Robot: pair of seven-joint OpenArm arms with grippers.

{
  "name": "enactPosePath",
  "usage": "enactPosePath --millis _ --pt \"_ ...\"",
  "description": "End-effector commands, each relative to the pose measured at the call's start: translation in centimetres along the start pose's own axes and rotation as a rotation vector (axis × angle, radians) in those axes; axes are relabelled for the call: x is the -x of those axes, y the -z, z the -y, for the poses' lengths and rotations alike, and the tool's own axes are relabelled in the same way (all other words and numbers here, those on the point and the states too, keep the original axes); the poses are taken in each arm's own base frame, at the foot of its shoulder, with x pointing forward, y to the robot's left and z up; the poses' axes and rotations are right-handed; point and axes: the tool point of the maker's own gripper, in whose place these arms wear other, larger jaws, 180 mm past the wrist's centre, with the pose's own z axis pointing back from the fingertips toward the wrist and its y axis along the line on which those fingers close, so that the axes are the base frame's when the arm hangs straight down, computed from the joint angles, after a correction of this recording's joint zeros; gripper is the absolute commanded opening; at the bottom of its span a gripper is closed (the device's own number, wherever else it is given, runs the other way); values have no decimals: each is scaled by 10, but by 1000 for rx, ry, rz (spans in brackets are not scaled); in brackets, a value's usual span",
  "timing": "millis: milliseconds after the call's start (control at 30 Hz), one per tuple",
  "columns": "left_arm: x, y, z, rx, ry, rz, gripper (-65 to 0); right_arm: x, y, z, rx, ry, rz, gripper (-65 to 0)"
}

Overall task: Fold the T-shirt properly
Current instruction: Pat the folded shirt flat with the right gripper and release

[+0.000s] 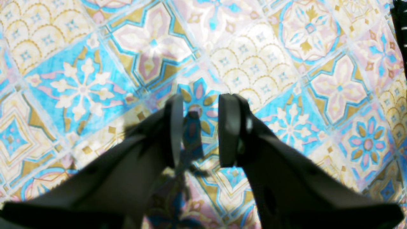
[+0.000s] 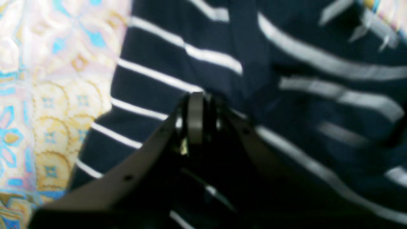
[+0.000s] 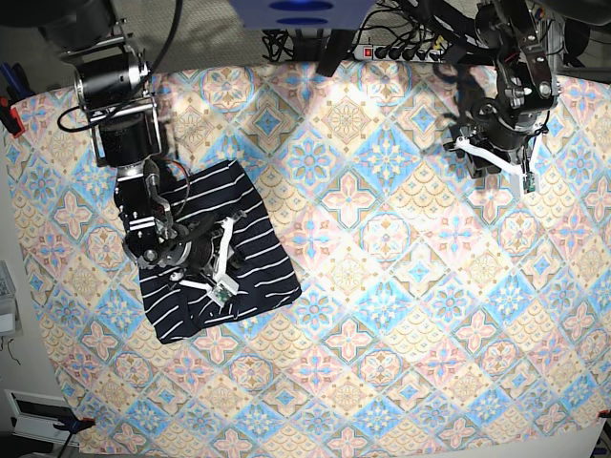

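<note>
The right end effector (image 2: 198, 111) is pinching the shirt (image 3: 215, 253), which lies bunched on the table's (image 3: 401, 315) left side, so it should lift slowly and lay the flap flat, while the left end effector (image 1: 200, 127) hangs open, holding nothing.

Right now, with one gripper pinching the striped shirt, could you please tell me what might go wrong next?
The right gripper is shut on a bunched ridge of the dark navy, white-striped T-shirt; pulling may drag several layers and spoil the fold. The open left gripper hangs over bare pastel tile-patterned tablecloth, far from the shirt, so nothing pins the other side and the shirt could slide.
</note>
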Motion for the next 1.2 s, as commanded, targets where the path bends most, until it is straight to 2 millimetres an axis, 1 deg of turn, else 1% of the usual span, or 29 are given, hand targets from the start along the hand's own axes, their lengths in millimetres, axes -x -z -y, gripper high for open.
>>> enactPosePath --millis 0,33,133,167,233,300,400,433,467,500,567,600,667,767,867,1067,1167 --pt "-10 -3 0 1 13 34 -473 -27 -10 6 20 -31 71 -604" --pt "-10 -3 0 1 13 34 -473 -30 -13 1 22 -50 73 -604" --pt "-10 -3 0 1 13 34 -473 -45 -22 -11 28 -103 99 -604" --pt "-10 -3 0 2 13 36 -473 -54 -21 -16 22 -109 121 -604" --pt "-11 -3 0 2 13 37 -473 -66 -13 -32 -7 -93 145 -603" --pt "-12 -3 0 3 12 39 -473 -63 -3 -44 -40 -70 137 -603" --pt "-12 -3 1 4 13 38 -473 -39 16 -63 -102 -49 72 -603" --pt "-12 -3 1 4 13 38 -473 -38 20 -67 -118 -35 80 -603" --pt "-11 -2 1 4 13 37 -473 -43 24 -68 -126 -30 98 -603" --pt "-11 -2 1 5 13 37 -473 -42 28 -68 -133 -16 102 -604" --pt "-11 -2 1 5 13 37 -473 -31 35 -66 -146 24 87 -604" --pt "-11 -2 1 5 13 37 -473 -30 38 -63 -148 42 88 -604" --pt "-11 -2 1 5 13 37 -473 -31 45 -61 -158 79 105 -604" --pt "-11 -2 1 5 13 37 -473 -34 48 -54 -156 108 132 -604" --pt "-10 -2 1 5 13 35 -473 -42 50 -37 -113 140 172 -603" --pt "-9 -3 -1 0 12 33 -473 -53 48 -12 -81 169 207 -603" --pt "-6 -4 -2 -2 13 26 -473 -44 42 7 -51 182 197 -603"
